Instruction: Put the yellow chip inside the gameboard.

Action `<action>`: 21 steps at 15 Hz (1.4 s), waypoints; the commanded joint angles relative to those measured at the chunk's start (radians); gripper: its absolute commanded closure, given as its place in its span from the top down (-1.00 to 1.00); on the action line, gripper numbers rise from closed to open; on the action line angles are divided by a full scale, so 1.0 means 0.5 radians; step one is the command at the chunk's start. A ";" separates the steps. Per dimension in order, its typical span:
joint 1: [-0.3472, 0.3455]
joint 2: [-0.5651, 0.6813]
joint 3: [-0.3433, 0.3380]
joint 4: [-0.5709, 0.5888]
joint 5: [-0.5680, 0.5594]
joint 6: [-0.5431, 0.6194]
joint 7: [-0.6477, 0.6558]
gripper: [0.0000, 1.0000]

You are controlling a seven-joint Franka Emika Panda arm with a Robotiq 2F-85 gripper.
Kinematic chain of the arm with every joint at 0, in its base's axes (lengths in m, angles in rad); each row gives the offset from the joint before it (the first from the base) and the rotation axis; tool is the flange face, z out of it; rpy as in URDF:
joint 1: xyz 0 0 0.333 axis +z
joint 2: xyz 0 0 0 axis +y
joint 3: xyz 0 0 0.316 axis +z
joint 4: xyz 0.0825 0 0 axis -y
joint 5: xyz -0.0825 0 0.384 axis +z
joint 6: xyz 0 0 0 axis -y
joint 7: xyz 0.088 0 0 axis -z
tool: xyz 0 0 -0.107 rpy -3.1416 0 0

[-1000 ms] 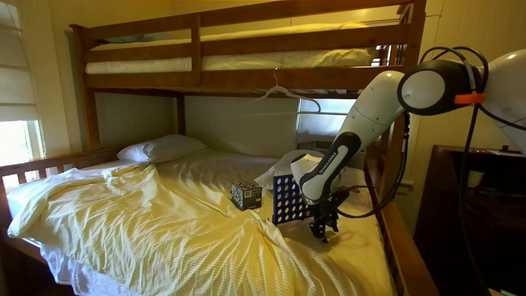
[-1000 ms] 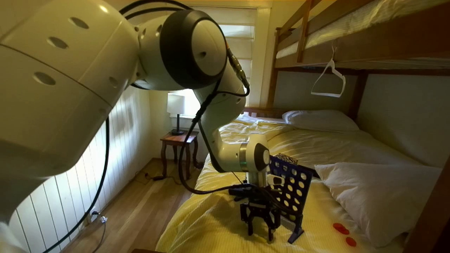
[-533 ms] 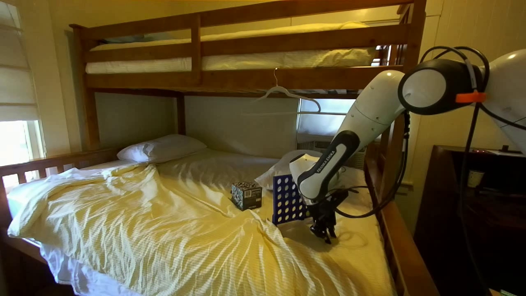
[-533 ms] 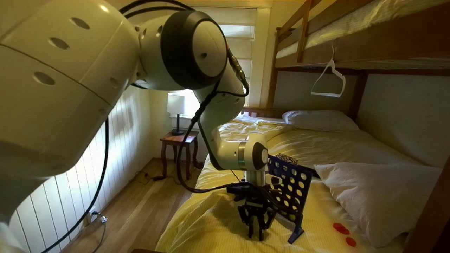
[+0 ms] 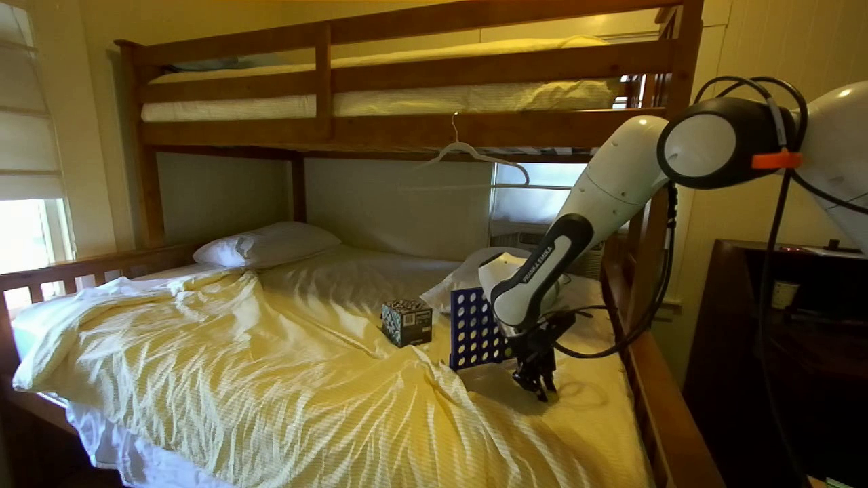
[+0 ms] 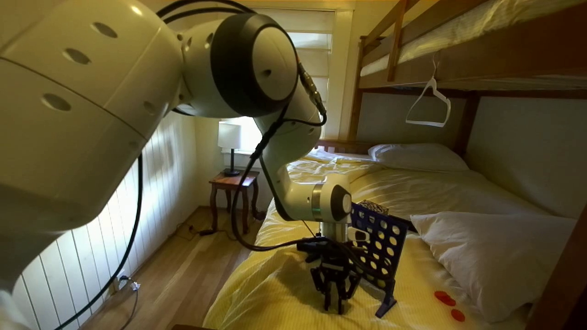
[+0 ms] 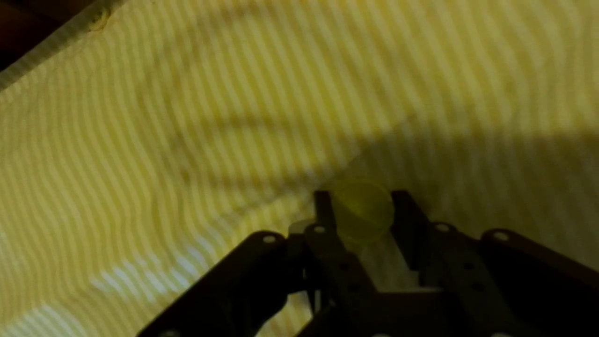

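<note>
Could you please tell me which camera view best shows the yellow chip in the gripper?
The wrist view does: the yellow chip shows its round face there, held in the gripper, though dim and blurred. In both exterior views the gripper shows, but I cannot make out that chip.

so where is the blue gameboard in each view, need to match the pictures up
In an exterior view: the gameboard is in the lower half, just right of centre, left of the gripper.
In an exterior view: the gameboard is in the lower half, right of centre, mostly right of the gripper.
Wrist view: not in it.
Shared landmark: the gripper, seen in all three.
</note>
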 commanded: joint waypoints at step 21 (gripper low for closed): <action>0.004 0.019 0.059 0.128 -0.004 -0.242 -0.121 -0.03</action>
